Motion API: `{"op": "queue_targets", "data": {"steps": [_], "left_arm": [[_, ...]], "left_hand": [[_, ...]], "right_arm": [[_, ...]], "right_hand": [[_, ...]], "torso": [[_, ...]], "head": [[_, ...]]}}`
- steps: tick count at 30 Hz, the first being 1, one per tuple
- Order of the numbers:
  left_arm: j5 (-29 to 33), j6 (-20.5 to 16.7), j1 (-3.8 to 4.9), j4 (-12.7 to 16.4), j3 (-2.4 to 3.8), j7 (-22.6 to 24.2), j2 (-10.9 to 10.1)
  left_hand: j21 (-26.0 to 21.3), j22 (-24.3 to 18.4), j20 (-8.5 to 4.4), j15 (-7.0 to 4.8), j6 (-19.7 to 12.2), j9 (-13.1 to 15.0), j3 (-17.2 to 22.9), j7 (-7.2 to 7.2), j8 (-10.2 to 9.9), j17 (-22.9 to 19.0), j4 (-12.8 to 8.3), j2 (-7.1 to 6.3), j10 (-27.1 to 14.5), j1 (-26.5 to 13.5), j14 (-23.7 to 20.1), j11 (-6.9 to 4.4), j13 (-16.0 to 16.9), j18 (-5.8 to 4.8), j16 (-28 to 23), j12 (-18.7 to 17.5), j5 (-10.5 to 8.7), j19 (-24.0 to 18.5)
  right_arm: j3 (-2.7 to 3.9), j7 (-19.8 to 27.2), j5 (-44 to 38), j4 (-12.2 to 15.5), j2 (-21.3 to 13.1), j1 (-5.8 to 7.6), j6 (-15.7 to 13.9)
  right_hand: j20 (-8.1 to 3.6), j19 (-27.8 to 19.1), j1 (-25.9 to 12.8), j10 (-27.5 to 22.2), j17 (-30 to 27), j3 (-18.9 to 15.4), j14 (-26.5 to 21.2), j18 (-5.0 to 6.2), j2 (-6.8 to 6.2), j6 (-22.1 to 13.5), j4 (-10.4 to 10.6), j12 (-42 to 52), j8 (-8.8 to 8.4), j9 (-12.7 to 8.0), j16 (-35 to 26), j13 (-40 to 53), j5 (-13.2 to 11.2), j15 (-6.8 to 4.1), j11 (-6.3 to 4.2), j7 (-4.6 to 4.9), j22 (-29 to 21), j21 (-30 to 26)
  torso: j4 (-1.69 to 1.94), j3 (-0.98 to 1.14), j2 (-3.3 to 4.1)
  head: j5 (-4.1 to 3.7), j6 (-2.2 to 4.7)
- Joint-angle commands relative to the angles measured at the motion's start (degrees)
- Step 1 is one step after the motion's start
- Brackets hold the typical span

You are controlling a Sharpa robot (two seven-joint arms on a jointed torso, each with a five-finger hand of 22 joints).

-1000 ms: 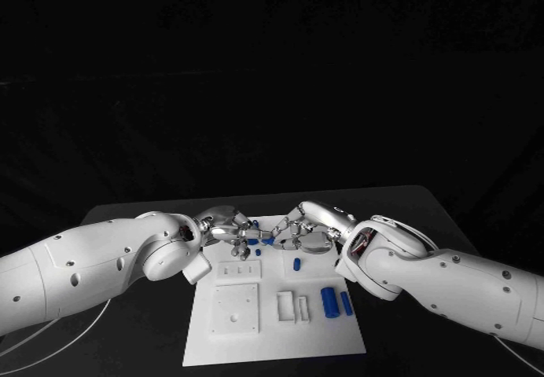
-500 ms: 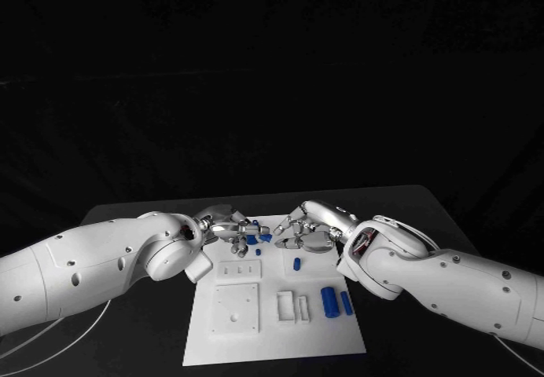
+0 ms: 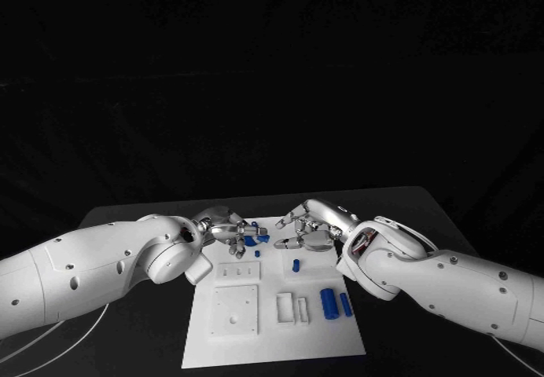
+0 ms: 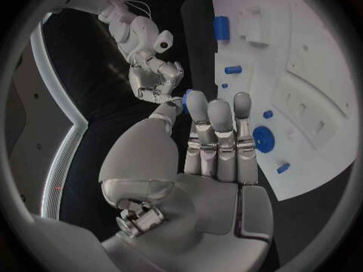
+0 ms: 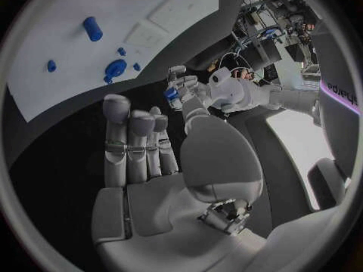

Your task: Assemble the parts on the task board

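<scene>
Both hands sit over the far end of the white task board (image 3: pixel 277 314), near each other but apart. Left hand (image 3: pixel 230 230) pinches a small blue part (image 5: pixel 171 93) between thumb and a fingertip, other fingers extended; the part is lifted off the board, between the two hands. Right hand (image 3: pixel 306 228) holds nothing, fingers bent and close together. On the board: a round blue disc (image 4: pixel 264 138) with small blue pegs near it at the far end, a short blue cylinder (image 3: pixel 295 264) mid-board, and a larger blue cylinder (image 3: pixel 328 301) with a slimmer one beside it, toward the near right. White raised blocks (image 3: pixel 236 309) on the near left.
</scene>
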Motion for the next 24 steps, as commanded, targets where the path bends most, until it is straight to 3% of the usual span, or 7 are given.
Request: {"op": "queue_targets", "data": {"steps": [1, 11, 18, 24], "left_arm": [[0.0, -2.8, 0.08, 0.3, 0.00, 0.2, 0.1], [0.6, -4.7, 0.07, 0.7, -0.08, 1.2, 0.3], [0.7, -4.0, 0.07, 1.2, -0.12, 1.5, 0.4], [0.7, -3.1, 0.06, 1.6, -0.16, 1.5, 0.4]], "left_hand": [[-0.1, 1.1, -0.02, -0.23, 3.2, -1.2, 7.8, -2.50, 0.1, 0.0, -8.0, 0.17, 0.5, 1.2, 0.6, -2.30, -0.1, -0.85, -0.2, 0.3, -0.11, -0.1], [-0.5, 1.1, 0.01, -0.20, 3.3, -2.8, 7.2, -2.46, 0.2, -0.1, -7.2, -0.07, 0.5, 2.1, 0.6, -2.28, -0.4, -0.85, -0.4, 0.3, -1.39, 0.1], [-0.7, 1.1, 0.07, -0.15, 3.1, -3.2, 7.0, -2.40, 0.2, -0.1, -7.0, 0.06, 0.5, 2.4, 0.6, -2.23, -0.5, -0.84, -0.5, 0.2, -2.35, 0.1], [-0.7, 1.1, 0.07, -0.16, 3.1, -3.3, 7.0, -2.40, 0.2, -0.1, -7.0, 0.09, 0.5, 2.5, 0.6, -2.24, -0.5, -0.84, -0.4, 0.2, -2.46, 0.2]], "right_arm": [[0.00, -2.3, -0.5, 0.2, 0.4, -0.04, 0.4], [-0.39, -3.6, -0.3, -0.3, 1.7, -0.05, 1.6], [-0.72, -4.8, -0.3, -0.6, 2.5, -0.09, -0.1], [-0.78, -5.5, -0.4, -0.9, 2.9, -0.10, -0.9]], "right_hand": [[0.41, 0.4, 0.6, -0.5, -0.1, -1.5, -0.3, 1.09, -0.18, -0.3, 1.2, -0.1, -0.18, -0.1, -0.1, -0.2, 0.2, 0.11, 0.03, 0.02, 3.3, -0.4], [0.38, 0.5, 0.7, -0.5, 0.1, -2.2, -0.3, 1.04, -0.12, -0.1, 2.3, 0.1, -0.17, 0.0, 0.1, -0.2, 0.4, 0.08, -0.01, -0.05, 3.5, -0.2], [0.21, 0.8, 1.0, -0.1, 0.3, -1.0, 0.0, 0.94, 0.72, 0.6, 2.1, 0.5, -0.19, -0.1, 0.4, 0.0, -0.3, -0.10, -0.21, -0.24, 3.6, 0.3], [0.12, 0.9, 0.8, 0.2, 0.5, 0.7, 0.2, 0.86, 1.19, 1.0, 1.2, 0.6, -0.20, -0.1, 0.6, 0.0, -1.4, -0.18, -0.31, -0.33, 3.6, 0.8]], "torso": [[0.00, -0.02, -0.02], [-0.02, -0.04, 0.04], [0.06, -0.01, 0.03], [-0.08, -0.02, 0.03]], "head": [[-0.03, 0.04], [0.03, 0.15], [0.02, 0.10], [0.15, 0.15]]}}
